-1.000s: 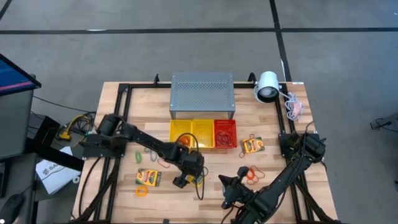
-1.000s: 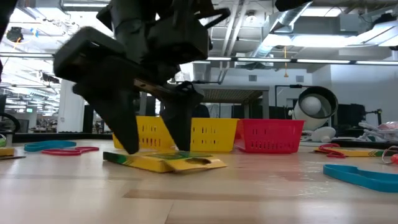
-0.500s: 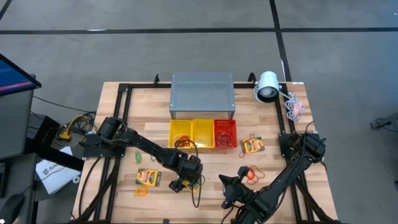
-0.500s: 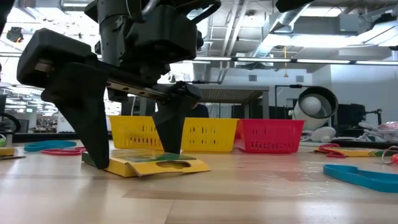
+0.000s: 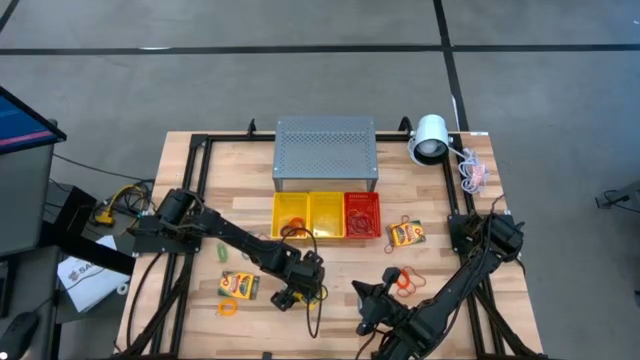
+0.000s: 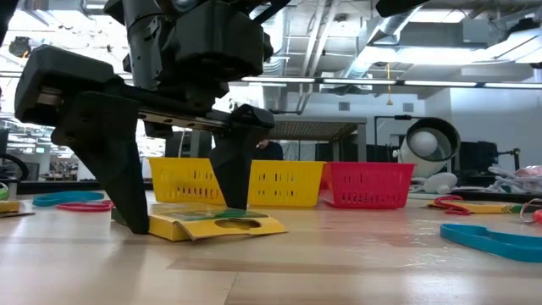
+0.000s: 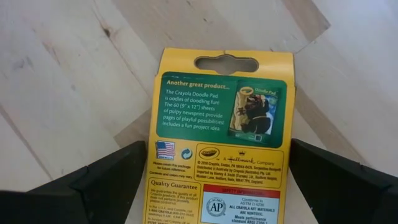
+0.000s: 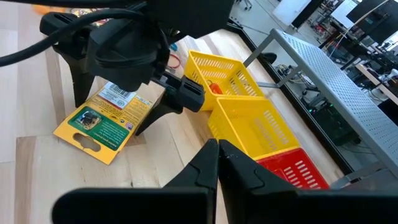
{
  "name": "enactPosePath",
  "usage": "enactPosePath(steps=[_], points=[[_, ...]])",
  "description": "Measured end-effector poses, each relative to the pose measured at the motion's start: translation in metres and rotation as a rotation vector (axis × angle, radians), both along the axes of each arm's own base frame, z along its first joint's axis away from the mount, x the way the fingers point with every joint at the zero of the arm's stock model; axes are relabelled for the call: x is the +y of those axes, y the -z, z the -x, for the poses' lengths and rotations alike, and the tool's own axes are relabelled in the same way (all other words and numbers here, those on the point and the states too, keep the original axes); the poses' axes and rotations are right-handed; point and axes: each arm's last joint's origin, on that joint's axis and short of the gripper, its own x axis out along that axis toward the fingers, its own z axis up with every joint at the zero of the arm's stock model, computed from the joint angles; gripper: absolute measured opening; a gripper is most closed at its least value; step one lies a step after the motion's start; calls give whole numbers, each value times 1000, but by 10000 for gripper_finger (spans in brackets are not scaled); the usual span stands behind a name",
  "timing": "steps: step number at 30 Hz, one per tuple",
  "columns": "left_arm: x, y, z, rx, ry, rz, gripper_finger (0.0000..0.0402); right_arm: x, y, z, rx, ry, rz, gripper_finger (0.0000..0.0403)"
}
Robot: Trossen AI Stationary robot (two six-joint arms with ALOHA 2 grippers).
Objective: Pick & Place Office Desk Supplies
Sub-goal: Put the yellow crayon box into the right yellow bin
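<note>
Straddling a yellow-and-green Crayola card box (image 5: 305, 291) with the left gripper (image 5: 297, 292), jaws spread wide, nothing pinched yet. High view: that box lies flat at about 6 o'clock from the yellow baskets (image 5: 308, 213); a second card box (image 5: 238, 286) sits at its 9 o'clock, a third (image 5: 405, 234) at 3 o'clock of the red basket (image 5: 362, 214). Orange band loops (image 5: 403, 279) lie near the right gripper (image 5: 365, 303), which waits raised at 5 o'clock, fingers pressed together, empty.

Low view: both left fingers (image 6: 125, 182) reach down to the tabletop (image 6: 339, 263), one either side of the box; the box's hang-tab end looks slightly lifted.

Left wrist view: box back face centred between the fingertips (image 7: 93, 186), tab end pointing away.

Right wrist view: the left gripper over the box, with the yellow baskets just beyond.

Risks, as I judge them: thin flat card, so closing may slide or buckle it rather than grip it. Fingertips riding the wood could jam. An off-centre pinch would let the box pivot and drop before reaching a basket.
</note>
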Motion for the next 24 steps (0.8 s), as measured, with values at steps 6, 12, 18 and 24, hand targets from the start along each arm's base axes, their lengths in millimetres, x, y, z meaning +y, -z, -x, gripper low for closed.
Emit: enactPosePath(steps=[6,12,18,24], points=[[2,1,0,10,1,18,383,0,0,0,-1,1,-1,5],[2,1,0,15,6,24,348,0,0,0,-1,1,-2,5],[3,1,0,18,6,23,303,0,0,0,-1,1,-1,5],[2,1,0,18,7,24,304,0,0,0,-1,1,-1,5]])
